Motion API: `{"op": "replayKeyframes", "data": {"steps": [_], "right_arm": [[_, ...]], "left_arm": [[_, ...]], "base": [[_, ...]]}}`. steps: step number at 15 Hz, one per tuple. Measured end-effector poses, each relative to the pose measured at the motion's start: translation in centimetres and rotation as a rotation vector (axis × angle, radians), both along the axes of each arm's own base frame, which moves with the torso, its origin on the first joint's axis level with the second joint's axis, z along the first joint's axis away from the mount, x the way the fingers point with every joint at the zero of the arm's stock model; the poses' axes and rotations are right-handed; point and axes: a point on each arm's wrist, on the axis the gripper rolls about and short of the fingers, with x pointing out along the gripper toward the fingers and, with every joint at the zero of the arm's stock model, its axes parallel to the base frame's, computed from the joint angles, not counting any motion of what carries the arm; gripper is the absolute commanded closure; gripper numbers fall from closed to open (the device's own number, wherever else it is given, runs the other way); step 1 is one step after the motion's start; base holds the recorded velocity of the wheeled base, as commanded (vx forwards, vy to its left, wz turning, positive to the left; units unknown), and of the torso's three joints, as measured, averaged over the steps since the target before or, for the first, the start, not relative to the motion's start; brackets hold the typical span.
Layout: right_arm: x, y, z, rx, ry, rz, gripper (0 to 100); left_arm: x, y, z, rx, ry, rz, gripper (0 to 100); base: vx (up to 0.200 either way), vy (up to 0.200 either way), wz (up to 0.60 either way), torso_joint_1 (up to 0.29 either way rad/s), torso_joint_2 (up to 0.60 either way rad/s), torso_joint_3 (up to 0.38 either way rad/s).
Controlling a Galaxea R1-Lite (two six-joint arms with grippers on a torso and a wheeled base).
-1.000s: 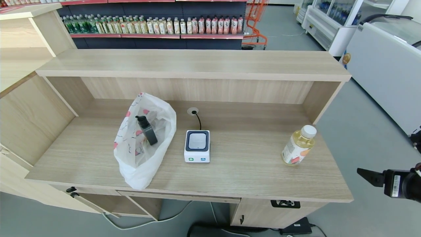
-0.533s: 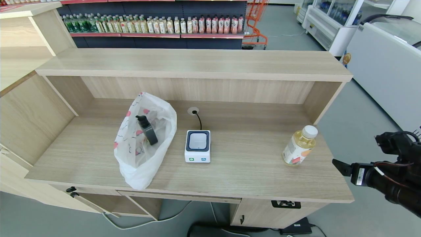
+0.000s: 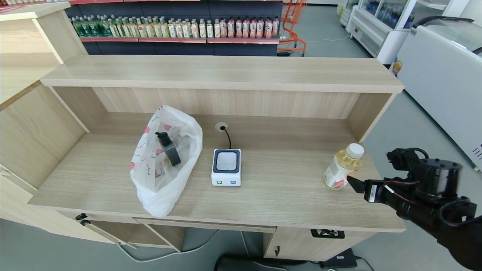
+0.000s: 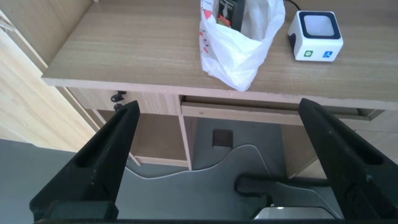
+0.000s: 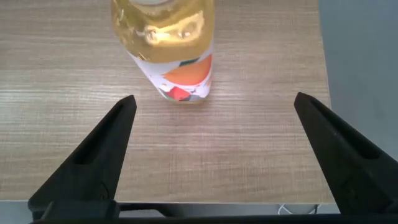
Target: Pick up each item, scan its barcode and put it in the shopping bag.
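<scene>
The right gripper (image 3: 371, 168) is pictured at the right end of the tabletop (image 3: 282, 195), its fingers spread wide and grasping nothing. A bottle (image 3: 343, 166) of pale yellow drink, white-capped and wrapped in an orange-and-red label, is seen standing upright just beyond the fingertips, untouched. In the right wrist view the bottle is framed past the gap between the two fingers, closer to one than to the other.

The left gripper (image 4: 219, 107) is held before the front edge of the tabletop and above its level, in front of the shopping bag (image 3: 165, 165), its fingers likewise parted and empty.

The white bag, printed with red shapes, is shown slumped open on the left part of the tabletop, with a dark pump bottle (image 3: 168, 148) lodged inside. Just beside it, at the middle, a white scanner (image 3: 226, 166) is set with its window facing up, and its black cable (image 3: 227, 138) is led to a round port farther back. Shelves of bottled drinks (image 3: 177, 28) are lined up beyond the counter.
</scene>
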Motion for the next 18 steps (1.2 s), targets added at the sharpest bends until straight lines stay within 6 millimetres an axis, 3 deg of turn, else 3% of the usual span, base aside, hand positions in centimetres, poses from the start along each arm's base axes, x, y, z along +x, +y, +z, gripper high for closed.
{"op": "replayKeyframes", "data": {"steps": [9,18], "right_arm": [[4.5,1.3,-1.2,-0.039,-0.022,0.036,0],[7.4,3.0,-2.3,-0.080,-0.091,0.100,0]], "left_arm": [[0.0,0.0,0.0,0.000,0.000,0.000,0],[0.0,0.0,0.0,0.000,0.000,0.000,0]], "base": [[0.000,0.000,0.00,0.000,0.00,0.000],[0.000,0.000,0.00,0.000,0.00,0.000]]}}
